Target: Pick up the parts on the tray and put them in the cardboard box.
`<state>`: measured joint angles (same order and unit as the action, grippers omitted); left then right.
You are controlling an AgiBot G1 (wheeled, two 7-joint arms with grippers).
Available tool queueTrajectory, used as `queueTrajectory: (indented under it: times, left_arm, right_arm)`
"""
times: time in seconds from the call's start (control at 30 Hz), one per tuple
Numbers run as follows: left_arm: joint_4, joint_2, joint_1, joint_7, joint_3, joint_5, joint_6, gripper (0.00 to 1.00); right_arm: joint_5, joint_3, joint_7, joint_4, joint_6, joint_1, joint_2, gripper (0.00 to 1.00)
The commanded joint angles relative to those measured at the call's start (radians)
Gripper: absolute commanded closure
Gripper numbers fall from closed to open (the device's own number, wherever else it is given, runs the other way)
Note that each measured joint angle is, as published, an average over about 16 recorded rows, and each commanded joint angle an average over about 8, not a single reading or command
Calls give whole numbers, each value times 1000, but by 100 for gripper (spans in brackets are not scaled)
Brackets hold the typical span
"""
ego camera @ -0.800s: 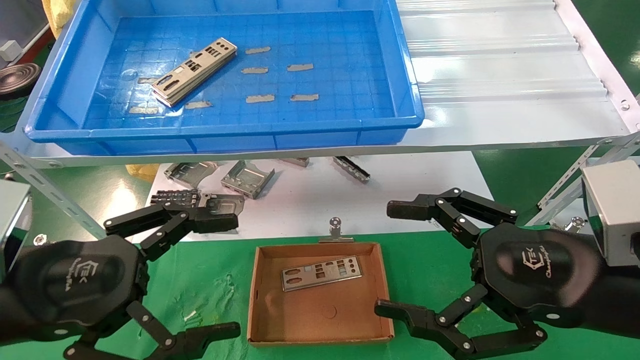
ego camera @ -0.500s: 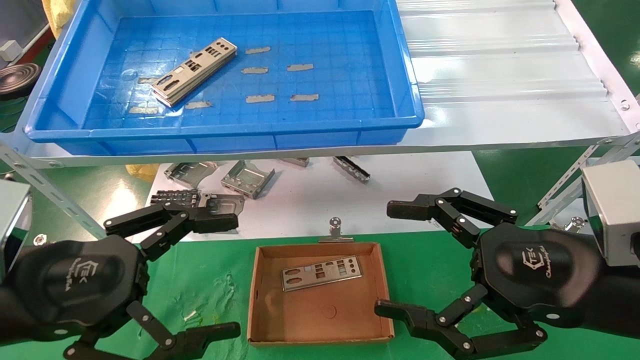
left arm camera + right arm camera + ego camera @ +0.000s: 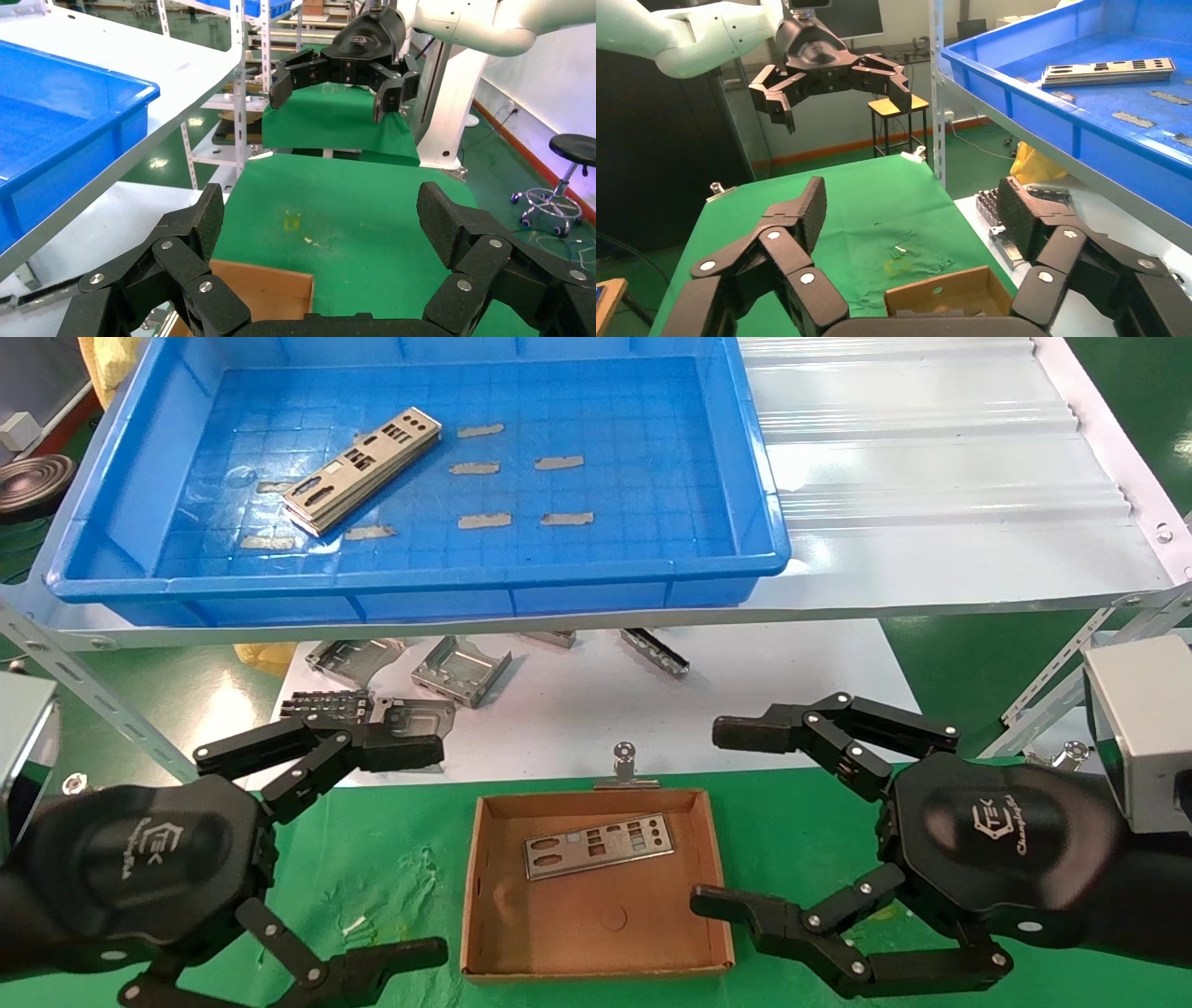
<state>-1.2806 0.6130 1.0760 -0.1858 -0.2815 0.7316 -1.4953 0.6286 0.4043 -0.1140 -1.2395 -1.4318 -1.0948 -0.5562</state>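
Head view, your left gripper (image 3: 424,845) hung left of the cardboard box (image 3: 596,947), jaws spread wide, your right gripper (image 3: 722,817) hung at its right, likewise spread and empty, one part (image 3: 598,846) lay inside, stacked parts (image 3: 363,469) remained in the tray (image 3: 419,584).

The left gripper (image 3: 414,850) hangs to the left of the cardboard box (image 3: 596,887), fingers wide apart. The right gripper (image 3: 722,817) hangs at its right edge, also spread, holding nothing.
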Motion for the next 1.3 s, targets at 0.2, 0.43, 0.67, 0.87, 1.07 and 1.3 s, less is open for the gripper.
queueTrajectory:
  times: [0.2,0.43,0.67,0.87,1.07,1.3]
  left_arm:
    - [0,0,0,0,0,0,0,0]
    - [0,0,0,0,0,0,0,0]
    - [0,0,0,0,0,0,0,0]
    - [-7,0,24,-4,4,5,9,0]
    - [-6,9,162,-54,3,56,61,0]
    - [138,85,407,-107,-58,229,137,0]
  right_arm:
    - [0,0,0,0,0,0,0,100]
    - [0,0,0,0,0,0,0,100]
    - [0,0,0,0,0,0,0,100]
    - [0,0,0,0,0,0,0,100]
    - [0,0,0,0,0,0,0,100]
    - [0,0,0,0,0,0,0,100]
